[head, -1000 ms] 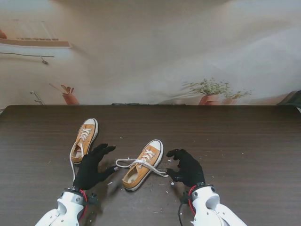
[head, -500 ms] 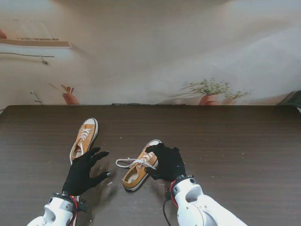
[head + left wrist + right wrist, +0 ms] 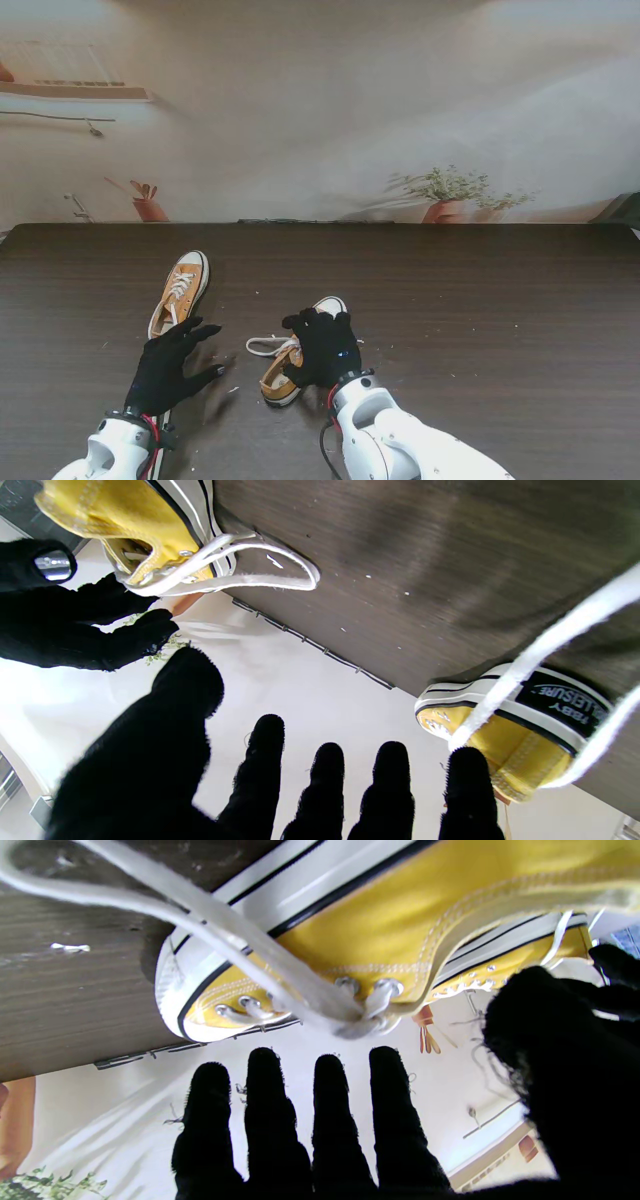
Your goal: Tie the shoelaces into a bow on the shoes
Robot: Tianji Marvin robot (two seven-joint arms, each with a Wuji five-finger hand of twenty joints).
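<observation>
- Sliding leftward since the earlier frames, the right hand (image 3: 322, 348) is now hovering over the middle of the near shoe (image 3: 283, 372), covering most of it in the stand view.
- Its fingers (image 3: 330, 1120) are stretching out side by side, thumb held apart, gripping nothing; the knot of the lace (image 3: 320, 1005) is sitting just past the fingertips.
- One loop of white lace (image 3: 262, 346) is lying on the dark table (image 3: 500, 300) to the left of that shoe.
- Pulling back a little toward me, the left hand (image 3: 168, 366) is hovering beside the far shoe (image 3: 180, 292), fingers (image 3: 325, 785) spread apart and holding nothing.
- Both orange shoes are lying apart on the table, toes pointing away from me.
</observation>
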